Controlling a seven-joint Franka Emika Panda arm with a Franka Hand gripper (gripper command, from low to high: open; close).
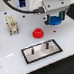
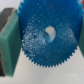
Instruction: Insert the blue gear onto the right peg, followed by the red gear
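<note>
In the exterior view we see most of the blue gear [image 1: 55, 19], only its sides hidden by the gripper [image 1: 54, 18] holding it. In the wrist view its teeth run off the frame and blur. The two pegs on the plate [image 1: 30, 56] are too small to tell apart in detail.

Blue gear [image 2: 47, 36] between green-padded jaws

Before us: one blue gear [image 1: 54, 19], one red gear [image 1: 38, 32], one grey plate [image 1: 31, 53], two pegs, right peg [image 1: 46, 44].
</note>
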